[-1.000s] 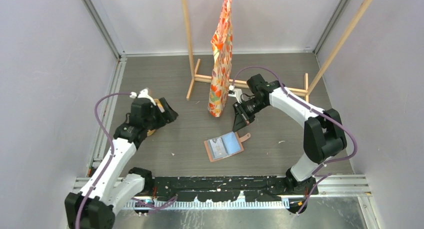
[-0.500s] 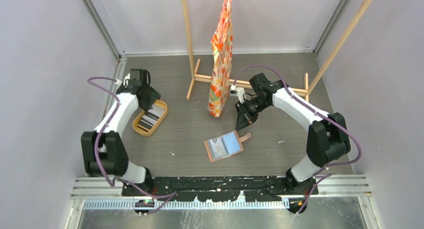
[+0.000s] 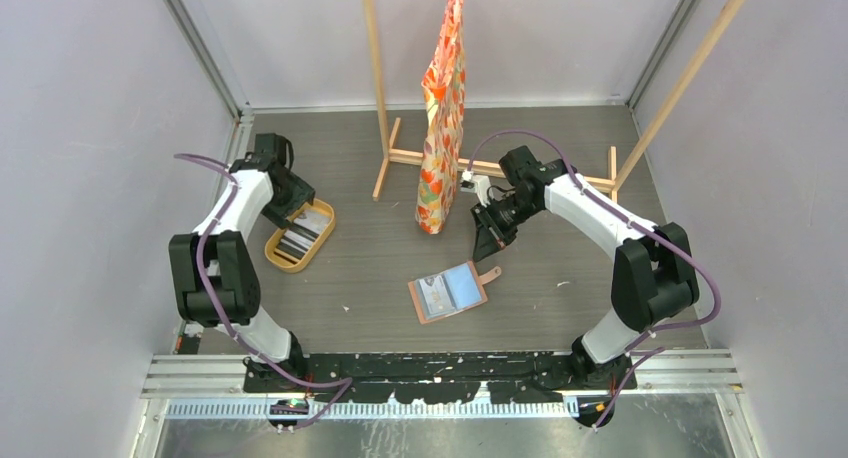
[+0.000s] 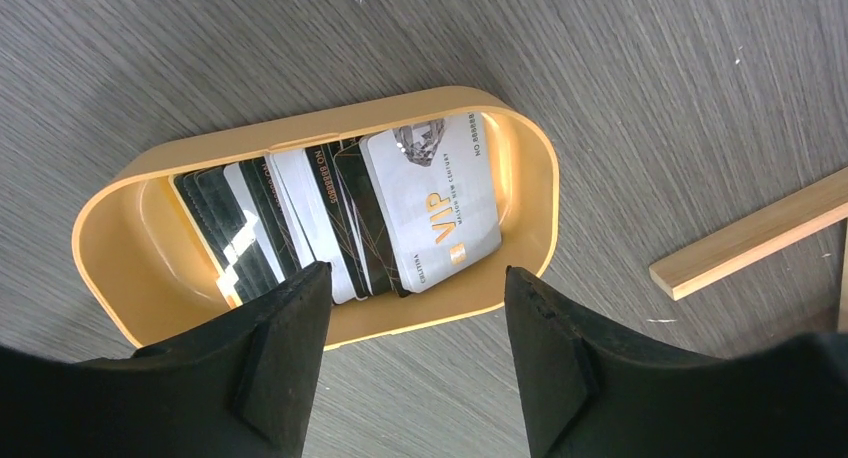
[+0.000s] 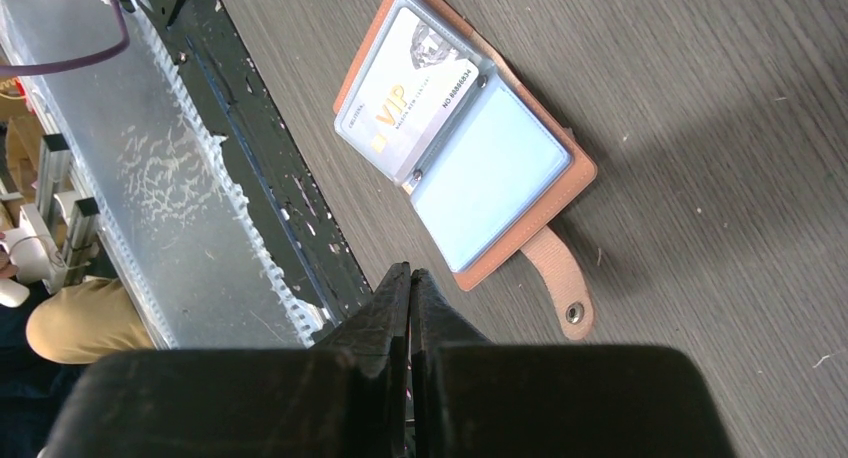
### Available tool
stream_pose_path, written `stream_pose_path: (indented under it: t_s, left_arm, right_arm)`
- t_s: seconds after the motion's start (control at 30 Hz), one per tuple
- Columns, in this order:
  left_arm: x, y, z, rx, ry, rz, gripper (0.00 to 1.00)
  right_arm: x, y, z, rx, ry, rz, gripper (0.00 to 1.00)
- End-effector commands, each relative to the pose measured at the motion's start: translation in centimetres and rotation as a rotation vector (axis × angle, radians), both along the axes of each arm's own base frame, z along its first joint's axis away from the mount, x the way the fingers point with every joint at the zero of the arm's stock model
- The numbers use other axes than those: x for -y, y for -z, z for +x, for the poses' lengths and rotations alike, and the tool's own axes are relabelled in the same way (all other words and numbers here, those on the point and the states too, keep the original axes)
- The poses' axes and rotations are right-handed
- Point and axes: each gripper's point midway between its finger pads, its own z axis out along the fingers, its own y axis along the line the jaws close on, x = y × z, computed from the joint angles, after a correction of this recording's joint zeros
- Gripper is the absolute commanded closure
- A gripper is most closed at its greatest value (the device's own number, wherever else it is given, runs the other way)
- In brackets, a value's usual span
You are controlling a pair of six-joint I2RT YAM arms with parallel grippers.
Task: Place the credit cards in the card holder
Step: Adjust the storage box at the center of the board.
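At the left of the top view, the tray holds the loose cards, and the left gripper hangs just above its upper end, so the left arm is plainly the nearer one. In the left wrist view its fingers stand well apart with nothing between them, and they straddle the tray's near rim from the bottom of the frame. The cards lie fanned like tipped books along the tray, dark ones at the left and a white VIP card uppermost at the right. Each card's long axis runs roughly up and down the frame, while the tray's long axis and the jaw gap both run left to right. A reach up-frame would therefore bring the fingers across a card's short width, and the VIP card looks the easiest to take. The holder lies open and flat at lower centre of the top view, well apart from the tray, with one VIP card already in its upper-left pocket and the blue pocket beside it bare. The right gripper hangs near its upper right, jaws pressed together and holding nothing.
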Motion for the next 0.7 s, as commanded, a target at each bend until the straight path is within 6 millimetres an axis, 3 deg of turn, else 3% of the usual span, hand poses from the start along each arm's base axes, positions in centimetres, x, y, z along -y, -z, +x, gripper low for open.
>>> stream_pose_path:
  t_s: [0.0, 0.17, 0.4, 0.67]
  left_arm:
    - [0.0, 0.6, -0.2, -0.020, -0.021, -0.014, 0.35]
    - [0.6, 2.6, -0.2, -0.088, -0.004, -0.047, 0.35]
    - [0.8, 3.7, -0.3, -0.151, 0.043, -0.046, 0.34]
    - [1.3, 5.3, -2.8, -0.260, 0.114, -0.025, 0.35]
  right_arm:
    - [-0.3, -1.6, 0.5, 0.044, -0.012, 0.032, 0.95]
    - [-0.3, -1.9, 0.4, 0.053, -0.017, 0.037, 0.95]
    - [-0.2, -1.8, 0.3, 0.044, -0.028, 0.040, 0.95]
    - [-0.2, -1.9, 0.2, 0.048, -0.033, 0.041, 0.95]
